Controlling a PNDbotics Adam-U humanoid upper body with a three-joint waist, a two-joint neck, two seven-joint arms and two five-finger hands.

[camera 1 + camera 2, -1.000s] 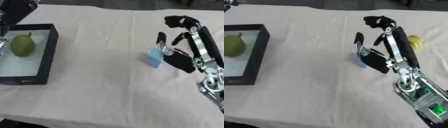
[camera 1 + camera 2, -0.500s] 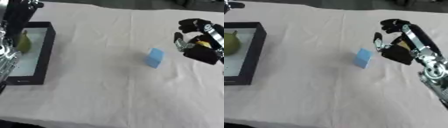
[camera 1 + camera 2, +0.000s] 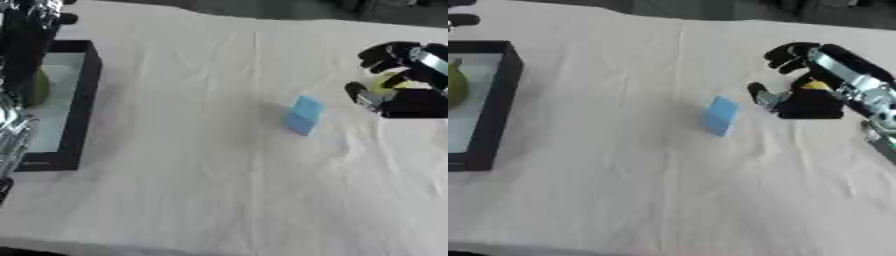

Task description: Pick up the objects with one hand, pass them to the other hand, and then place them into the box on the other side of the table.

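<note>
A: Left eye view — why was the right hand [image 3: 404, 95] parked at 3 o'clock?
B: My guess: going for the yellow object [image 3: 383, 82]. Fingers were open, well above it; they hadn't clamped it. Blue block [image 3: 304, 115] sat free at 9 o'clock of the fingers, near, not touching.
A: Right eye view?
B: Box [image 3: 497, 106] was at the table's 9 o'clock edge with a green pear [image 3: 455, 86] inside, so that's the drop side. Left hand wasn't clearly visible.
</note>
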